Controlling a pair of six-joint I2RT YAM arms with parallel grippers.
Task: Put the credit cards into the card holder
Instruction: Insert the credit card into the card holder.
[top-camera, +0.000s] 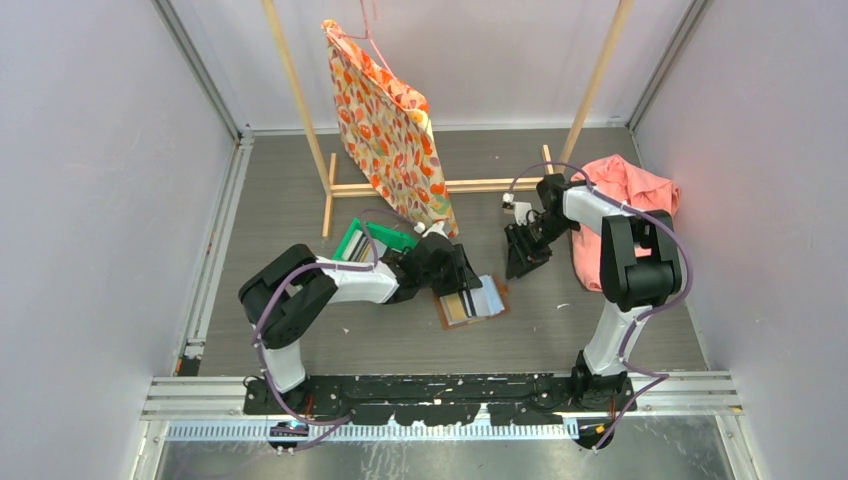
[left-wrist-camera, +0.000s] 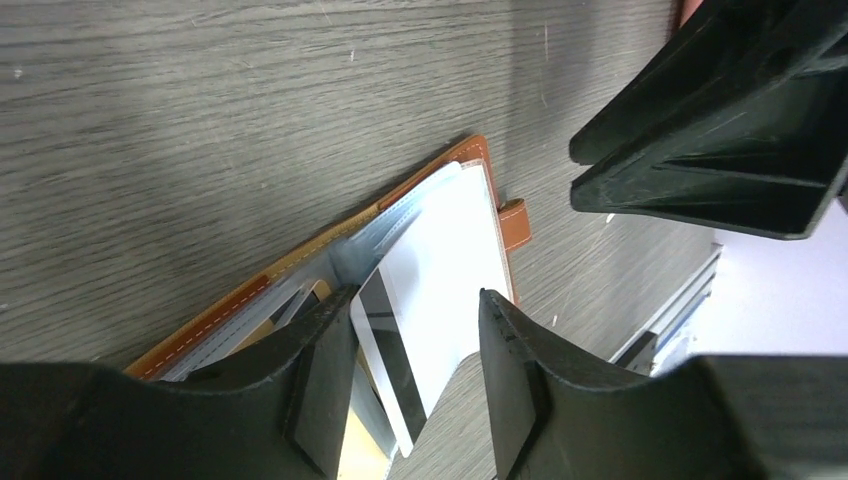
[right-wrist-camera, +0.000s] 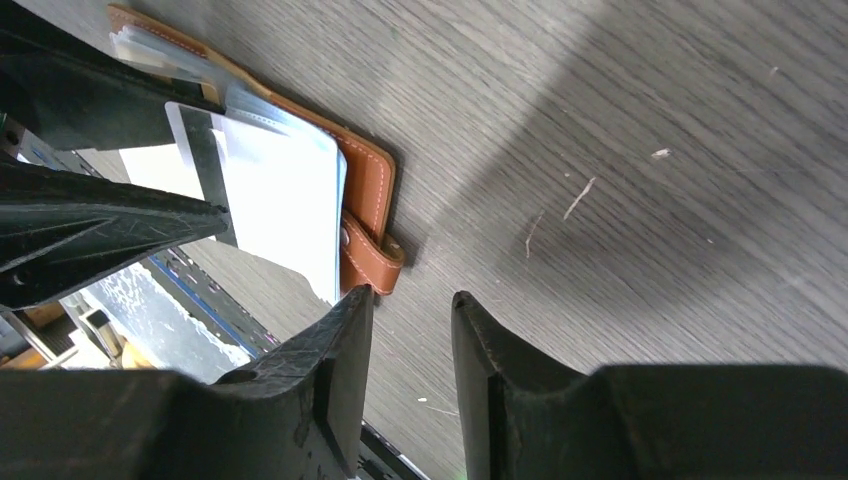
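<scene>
- Card holder (top-camera: 470, 306) lies open, inside up, on the table (top-camera: 300, 330). Its snap strap (right-wrist-camera: 372, 262) sticks out from one edge.
- One of the credit cards (left-wrist-camera: 440, 250), pale with a black stripe, lies flat on the holder's clear sleeves and reaches to the strap-side edge.
- Left gripper (left-wrist-camera: 415, 300) is directly over the holder with its fingers apart. The pale card sits in the gap between them. Whether the pads touch it: cannot tell.
- Right gripper (right-wrist-camera: 412, 298) is just beside the holder's strap side, over bare table. Its fingers are parted with nothing between them.
- Green bin (top-camera: 372, 240) stands beyond the holder, to its left, apart from it.
</scene>
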